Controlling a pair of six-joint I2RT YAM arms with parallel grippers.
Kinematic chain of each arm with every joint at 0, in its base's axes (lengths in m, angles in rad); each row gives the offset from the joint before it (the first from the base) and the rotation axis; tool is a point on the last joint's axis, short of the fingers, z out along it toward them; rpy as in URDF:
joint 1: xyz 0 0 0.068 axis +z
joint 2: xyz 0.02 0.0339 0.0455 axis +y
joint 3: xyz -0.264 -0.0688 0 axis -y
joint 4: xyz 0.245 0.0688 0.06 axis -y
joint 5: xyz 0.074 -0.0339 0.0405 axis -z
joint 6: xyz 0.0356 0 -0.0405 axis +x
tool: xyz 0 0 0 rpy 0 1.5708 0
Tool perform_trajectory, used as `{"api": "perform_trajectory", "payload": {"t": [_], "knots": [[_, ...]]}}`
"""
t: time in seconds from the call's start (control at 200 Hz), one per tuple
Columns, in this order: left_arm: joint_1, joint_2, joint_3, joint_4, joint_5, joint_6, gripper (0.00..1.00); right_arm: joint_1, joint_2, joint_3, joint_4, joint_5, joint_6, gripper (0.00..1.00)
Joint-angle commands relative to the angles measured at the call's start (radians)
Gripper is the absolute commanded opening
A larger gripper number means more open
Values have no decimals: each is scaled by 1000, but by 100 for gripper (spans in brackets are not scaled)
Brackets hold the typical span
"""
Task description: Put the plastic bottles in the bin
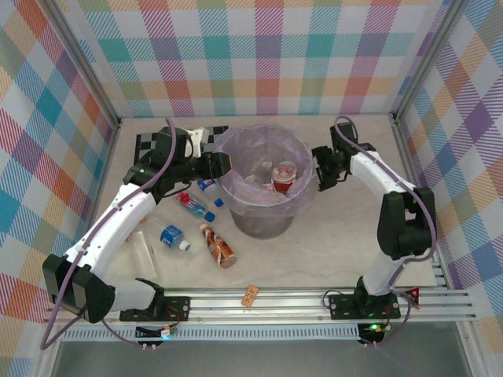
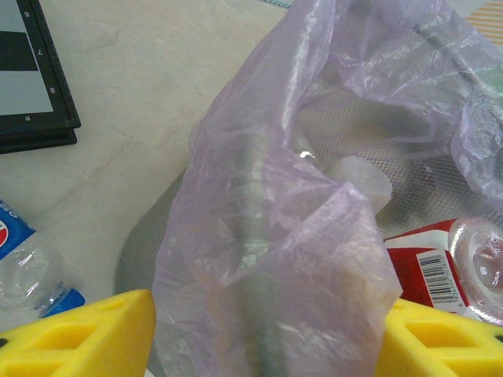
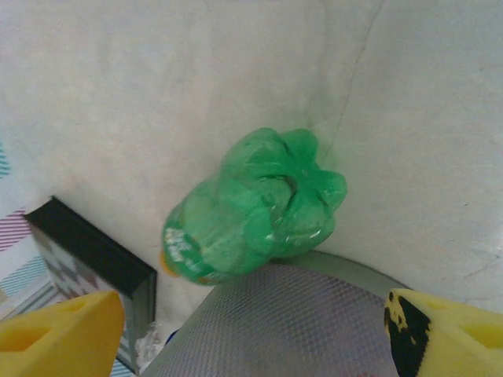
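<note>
The bin [image 1: 302, 206], a grey mesh bucket lined with a lilac bag, stands mid-table. A red-labelled bottle [image 1: 283, 177] lies inside it, along with a pale one. Several plastic bottles lie on the table to its left: a red-and-blue one [image 1: 196, 206], a blue-capped one [image 1: 210, 189], a blue-labelled one [image 1: 174, 237], a brown-orange one [image 1: 218, 246] and a clear one [image 1: 145, 253]. My left gripper [image 2: 267, 314] is open and straddles the bag-covered left rim [image 2: 259, 236]. My right gripper [image 3: 253, 308] is open beside the bin's right wall [image 3: 291, 330]. A green bottle [image 3: 251, 208] lies against that wall.
The chequered board [image 1: 149, 142] lies at the back left, behind my left gripper. A tan cork [image 1: 250, 296] sits by the front rail. Plaid walls close off three sides. The blue-labelled bottle [image 2: 23, 267] lies near my left finger.
</note>
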Motion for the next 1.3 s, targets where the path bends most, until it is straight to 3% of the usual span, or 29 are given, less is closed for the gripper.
{"api": "perform_trajectory", "payload": {"t": [0.0,0.575,0.92,1.295], "knots": [[10,-2,3,7,0,-6,64,21,49,40,33,-30,48,86],[11,12,2,3,-13,2,64,80,274,166,63,4,158,85],[11,13,2,-7,-24,10,64,59,338,186,62,69,198,69],[11,14,4,-10,-26,10,65,-68,268,92,79,101,193,52]]}}
